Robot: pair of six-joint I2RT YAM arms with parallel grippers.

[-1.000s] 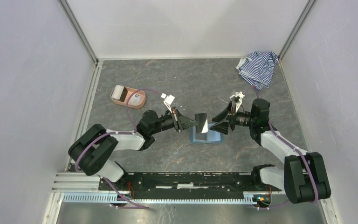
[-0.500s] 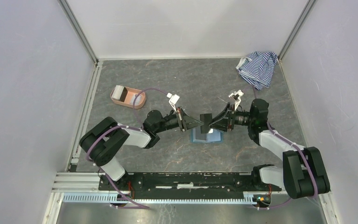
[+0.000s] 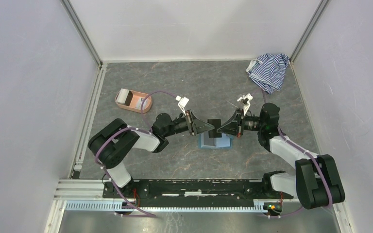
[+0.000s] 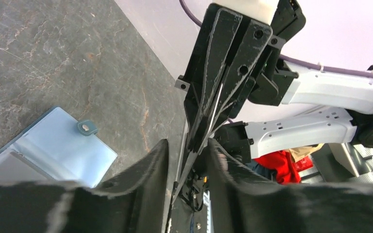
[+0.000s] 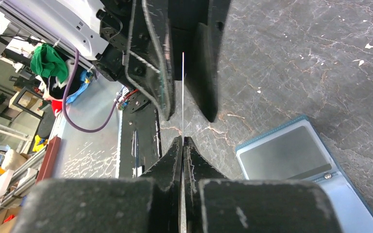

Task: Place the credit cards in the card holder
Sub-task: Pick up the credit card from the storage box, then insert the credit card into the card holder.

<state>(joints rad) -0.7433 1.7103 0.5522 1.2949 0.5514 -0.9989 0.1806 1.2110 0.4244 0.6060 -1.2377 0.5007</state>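
Closing since a second ago, the right pincer (image 5: 182,143) now clamps the dark credit card (image 5: 182,87) edge-on, and the left pincer (image 4: 187,150) has parted narrowly around it. Underneath, the card holder (image 4: 63,145) lies open on the surface; slotting the card in is apparently still to do.

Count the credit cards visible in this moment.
2: a dark card held on edge in the right gripper above the open wallet, and a grey card lying in the wallet. The whitish thing in the pink tray may be more; too small to tell.
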